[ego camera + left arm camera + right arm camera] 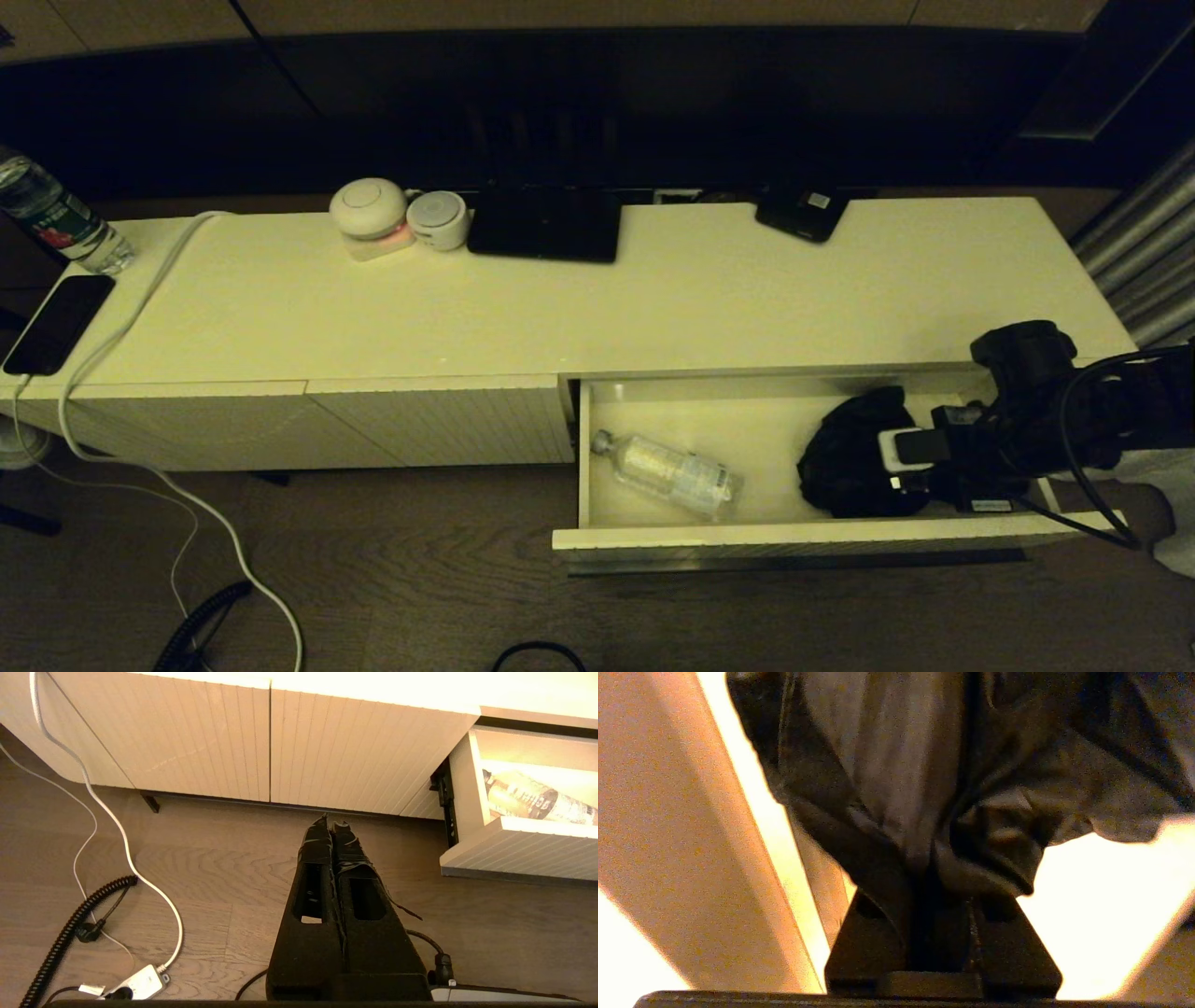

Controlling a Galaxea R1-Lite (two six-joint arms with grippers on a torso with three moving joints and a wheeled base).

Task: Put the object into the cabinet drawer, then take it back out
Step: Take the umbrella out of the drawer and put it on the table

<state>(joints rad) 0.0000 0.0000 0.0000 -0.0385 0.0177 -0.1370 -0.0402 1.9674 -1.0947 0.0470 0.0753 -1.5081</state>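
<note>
The cabinet drawer (794,535) stands pulled out at the right end of the cream-white cabinet (653,299). A crumpled black cloth (836,467) lies in its right half. My right gripper (864,459) reaches down into the drawer and is shut on the black cloth (901,765), whose folds bunch between the fingers and hide the tips of the right gripper (934,877). My left gripper (331,823) hangs shut and empty over the wooden floor, in front of the ribbed panels of the cabinet (280,742) and left of the drawer (518,854). It does not show in the head view.
A clear plastic bottle (674,474) lies on its side in the drawer's left half. On the cabinet top sit a water bottle (56,219), a phone (58,322), a white cable (140,308), two round white devices (369,210) and a black pad (546,224). Cables (70,924) lie on the floor.
</note>
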